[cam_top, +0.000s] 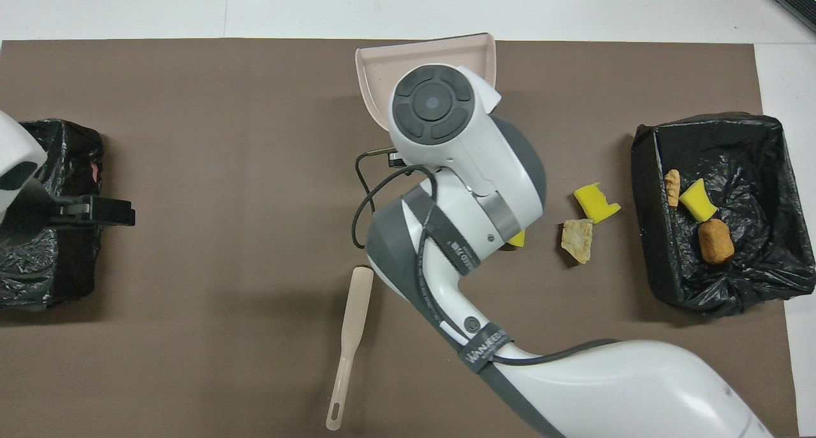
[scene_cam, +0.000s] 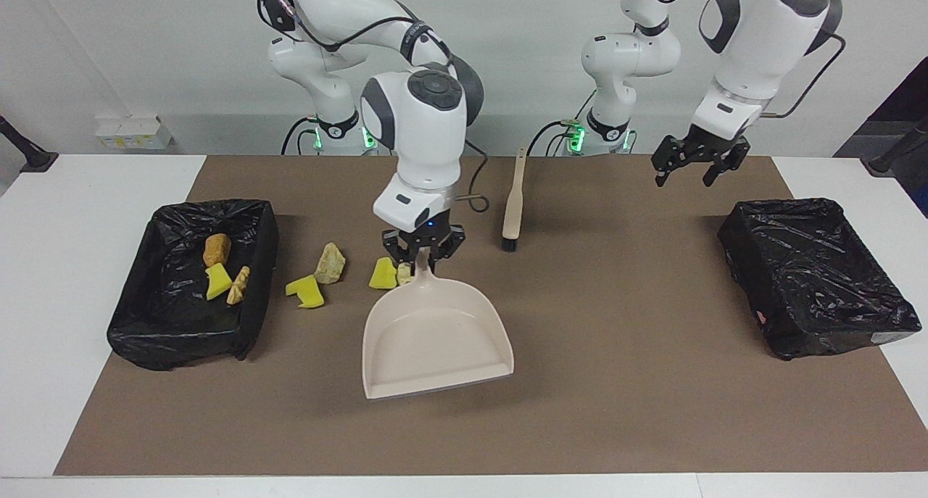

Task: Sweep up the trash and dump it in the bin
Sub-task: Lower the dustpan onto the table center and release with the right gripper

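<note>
Mat [scene_cam: 580, 411] of brown covers white table [scene_cam: 43, 266]; right tool [scene_cam: 423, 255] grips dustpan [scene_cam: 435, 338], left tool [scene_cam: 692, 166] spread wide.

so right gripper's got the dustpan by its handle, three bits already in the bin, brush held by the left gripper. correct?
Not the brush: the facing view shows it lying on the mat, while the left gripper hangs open and empty. The right gripper does hold the dustpan by its handle, and three bits lie in the bin.
</note>
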